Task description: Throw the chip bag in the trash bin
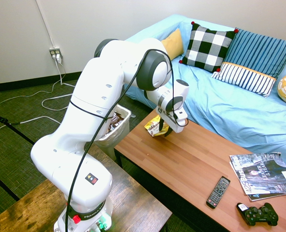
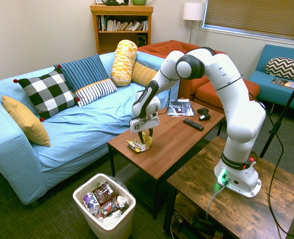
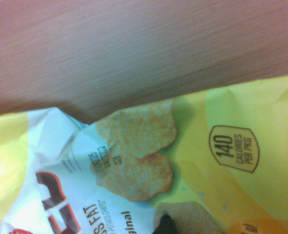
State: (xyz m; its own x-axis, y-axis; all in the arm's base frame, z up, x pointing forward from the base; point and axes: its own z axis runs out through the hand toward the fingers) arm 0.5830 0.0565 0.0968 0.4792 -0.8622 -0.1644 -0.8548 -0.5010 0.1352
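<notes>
gripper [image 2: 146, 135] points down on the chip bag [image 2: 139, 144] at coffee table [image 2: 171, 144] corner; whether its fingers grip it, i cannot tell.

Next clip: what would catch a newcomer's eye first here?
The white arm bends down over the near corner of the wooden coffee table, its gripper right at the yellow chip bag lying there. On the floor below that corner stands the trash bin, already holding wrappers. Behind the table, the light blue sofa carries a black-and-white checked cushion.
</notes>
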